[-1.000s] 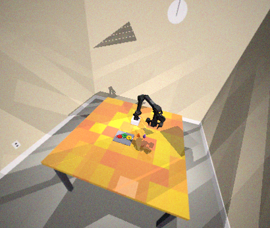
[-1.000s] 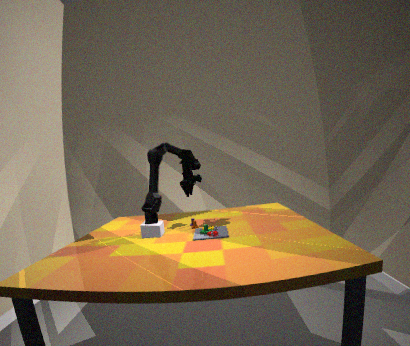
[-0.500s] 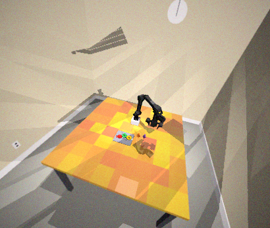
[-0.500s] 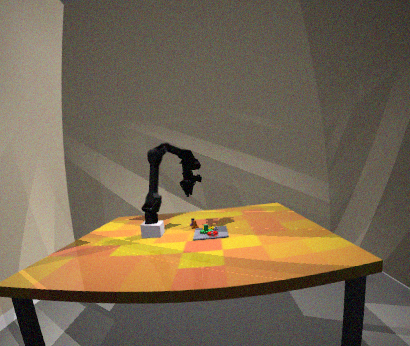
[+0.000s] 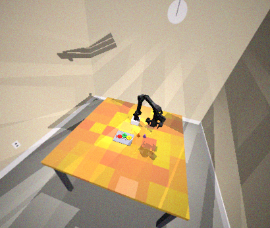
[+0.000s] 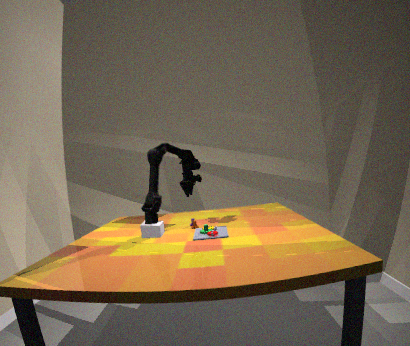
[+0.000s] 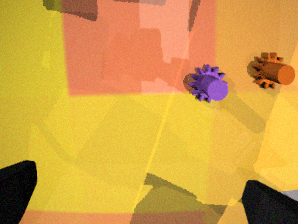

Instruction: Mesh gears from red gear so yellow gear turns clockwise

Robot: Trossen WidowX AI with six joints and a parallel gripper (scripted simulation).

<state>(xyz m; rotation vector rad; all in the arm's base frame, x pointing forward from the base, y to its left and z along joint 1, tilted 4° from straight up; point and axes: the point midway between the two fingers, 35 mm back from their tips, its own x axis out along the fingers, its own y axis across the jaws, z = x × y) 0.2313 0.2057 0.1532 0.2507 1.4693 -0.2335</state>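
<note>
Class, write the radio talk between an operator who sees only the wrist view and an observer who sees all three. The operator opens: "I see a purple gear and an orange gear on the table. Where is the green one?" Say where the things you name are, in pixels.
Observer: The green gear [image 5: 124, 135] [image 6: 205, 230] is on the grey board [image 5: 118, 142] [image 6: 223, 235], between the red gear [image 5: 119, 136] [image 6: 213, 233] and the yellow gear [image 5: 129, 138] [image 6: 212, 228].

Operator: And how high is my pincer [image 5: 153, 127] [image 6: 188, 194] [image 7: 140, 192]?

Observer: The exterior view shows it well above the table [image 5: 113, 165] [image 6: 255, 270], touching nothing there.

Operator: What does the arm stand on?

Observer: A white block [image 5: 135, 122] [image 6: 152, 230] on the table.
</note>
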